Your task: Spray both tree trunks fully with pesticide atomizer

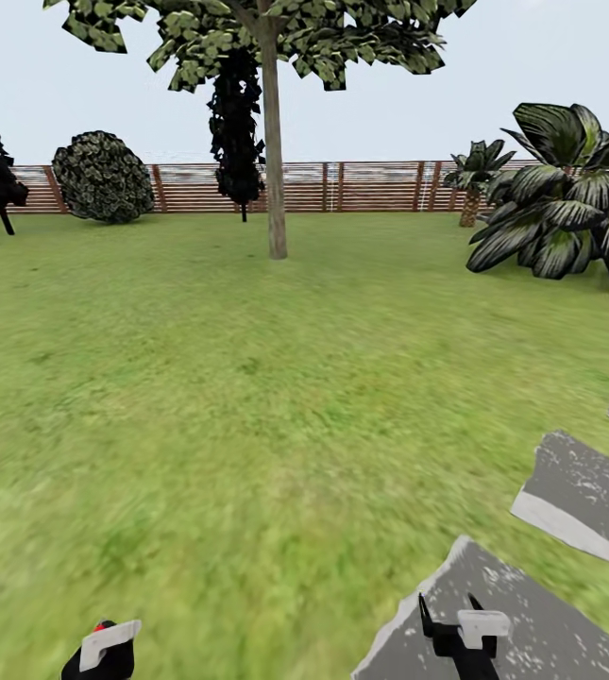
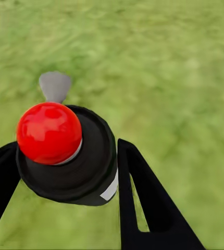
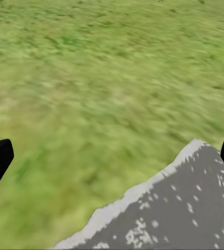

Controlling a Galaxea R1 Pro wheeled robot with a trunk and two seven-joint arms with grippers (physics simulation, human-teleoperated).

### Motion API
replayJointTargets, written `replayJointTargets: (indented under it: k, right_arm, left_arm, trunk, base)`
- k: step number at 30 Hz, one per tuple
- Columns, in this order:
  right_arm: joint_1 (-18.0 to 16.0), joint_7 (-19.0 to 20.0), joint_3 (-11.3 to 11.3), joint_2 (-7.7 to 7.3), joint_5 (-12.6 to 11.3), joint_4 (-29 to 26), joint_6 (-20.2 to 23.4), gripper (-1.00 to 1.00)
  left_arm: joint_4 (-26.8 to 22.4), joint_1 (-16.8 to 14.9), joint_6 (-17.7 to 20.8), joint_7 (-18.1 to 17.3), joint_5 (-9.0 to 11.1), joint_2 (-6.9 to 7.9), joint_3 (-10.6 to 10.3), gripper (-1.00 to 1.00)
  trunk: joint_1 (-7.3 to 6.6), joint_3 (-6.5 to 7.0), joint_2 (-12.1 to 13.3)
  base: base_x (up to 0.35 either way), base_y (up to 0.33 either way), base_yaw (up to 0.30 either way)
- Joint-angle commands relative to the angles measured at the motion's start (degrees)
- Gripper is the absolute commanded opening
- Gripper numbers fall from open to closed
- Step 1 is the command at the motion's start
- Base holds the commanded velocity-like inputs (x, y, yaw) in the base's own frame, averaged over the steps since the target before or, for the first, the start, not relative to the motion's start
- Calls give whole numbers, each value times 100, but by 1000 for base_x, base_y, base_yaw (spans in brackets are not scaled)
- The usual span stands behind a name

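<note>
One tree trunk [image 1: 273, 161] stands well ahead across lawn [image 1: 247, 378], slightly left of centre. Left gripper [image 2: 65, 172] jaws clamped round pesticide atomizer [image 2: 65, 151], red cap uppermost, nozzle facing forward. Right gripper [image 1: 450, 623] jaws spread, empty, over paving stone [image 3: 185, 208]. Left arm nearer trunk.

A black pesticide atomizer [image 2: 75, 161] with a red round cap is held between the left gripper's [image 2: 65, 172] fingers. A pale tree trunk [image 1: 273, 161] is seen upright on the lawn [image 1: 247, 397].
</note>
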Motion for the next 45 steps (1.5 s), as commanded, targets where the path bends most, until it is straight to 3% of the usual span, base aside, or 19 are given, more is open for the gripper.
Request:
replayJointTargets:
  k: [1,45]
  right_arm:
    - [-3,1,-40,1,40,4,-16,100]
    - [-3,9,-38,19,44,-4,-16,100]
  left_arm:
    - [4,-3,-18,-4,52,2,-19,-100]
    - [4,-3,-18,-2,52,3,-19,-100]
  trunk:
    - [2,-5,-2]
    - [2,-5,-2]
  base:
    - [339,0,0]
    - [339,0,0]
